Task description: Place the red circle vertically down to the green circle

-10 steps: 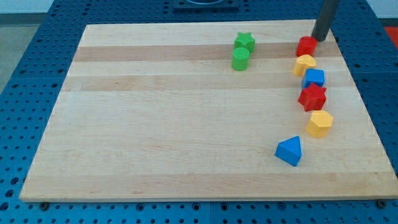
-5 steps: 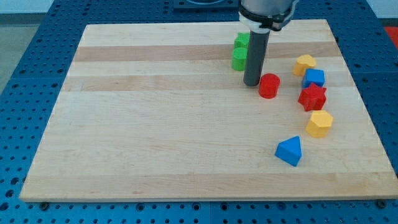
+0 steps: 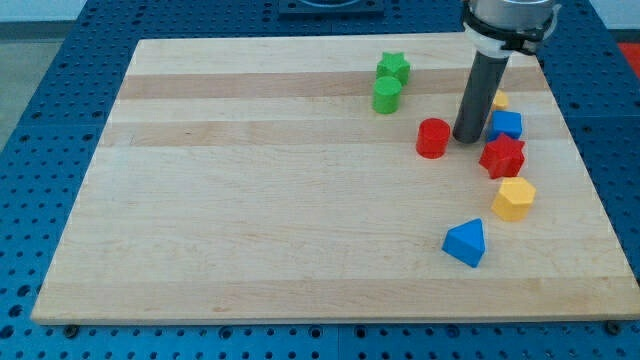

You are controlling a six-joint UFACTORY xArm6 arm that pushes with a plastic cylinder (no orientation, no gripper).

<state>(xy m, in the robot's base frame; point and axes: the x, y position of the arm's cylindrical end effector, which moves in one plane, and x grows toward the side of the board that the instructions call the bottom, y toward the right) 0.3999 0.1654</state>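
The red circle lies on the wooden board, below and to the right of the green circle. A green star sits just above the green circle. My tip rests on the board just to the right of the red circle, with a small gap between them. The rod hides most of a yellow block behind it.
To the right of my tip stand a blue block, a red star and a yellow hexagon-like block in a column. A blue triangle lies lower down. The board's right edge is close.
The red circle was moved from the top right down and left, below-right of the green circle. My tip has since swung from the circle's left side to its right side.
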